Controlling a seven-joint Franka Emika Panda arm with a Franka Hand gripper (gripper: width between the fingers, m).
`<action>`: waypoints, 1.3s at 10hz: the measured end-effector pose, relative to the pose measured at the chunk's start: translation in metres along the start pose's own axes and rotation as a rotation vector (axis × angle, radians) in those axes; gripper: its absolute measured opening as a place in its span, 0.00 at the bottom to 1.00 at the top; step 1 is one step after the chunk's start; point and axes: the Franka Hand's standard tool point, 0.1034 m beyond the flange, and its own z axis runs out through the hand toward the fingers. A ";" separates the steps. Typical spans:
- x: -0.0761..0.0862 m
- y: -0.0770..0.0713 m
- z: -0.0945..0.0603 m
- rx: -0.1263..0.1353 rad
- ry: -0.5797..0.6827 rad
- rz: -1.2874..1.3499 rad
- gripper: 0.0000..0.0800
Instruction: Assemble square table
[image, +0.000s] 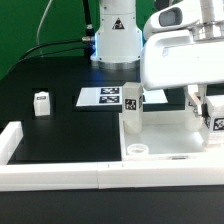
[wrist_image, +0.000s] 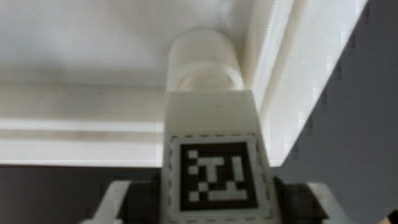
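Observation:
The white square slab (image: 170, 135) lies at the exterior view's lower right, rim up. One tagged white leg (image: 132, 108) stands upright in its far left corner. An open round socket (image: 138, 149) shows in the near left corner. My gripper (image: 207, 110) is shut on a second tagged leg (image: 215, 122) at the slab's right side. In the wrist view this leg (wrist_image: 215, 150) sits between my fingers (wrist_image: 125, 202), and its far end meets the slab's corner (wrist_image: 205, 62). A third leg (image: 41, 104) lies loose on the black table at the left.
The marker board (image: 106, 97) lies flat behind the slab. A long low white wall (image: 60, 178) runs along the front edge and turns up the left side (image: 10, 138). The robot base (image: 116, 40) stands at the back.

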 end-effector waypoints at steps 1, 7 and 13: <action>0.000 -0.001 0.000 0.000 0.006 -0.002 0.36; 0.006 -0.004 0.000 0.014 -0.076 0.031 0.75; 0.010 -0.006 0.004 0.063 -0.521 0.113 0.81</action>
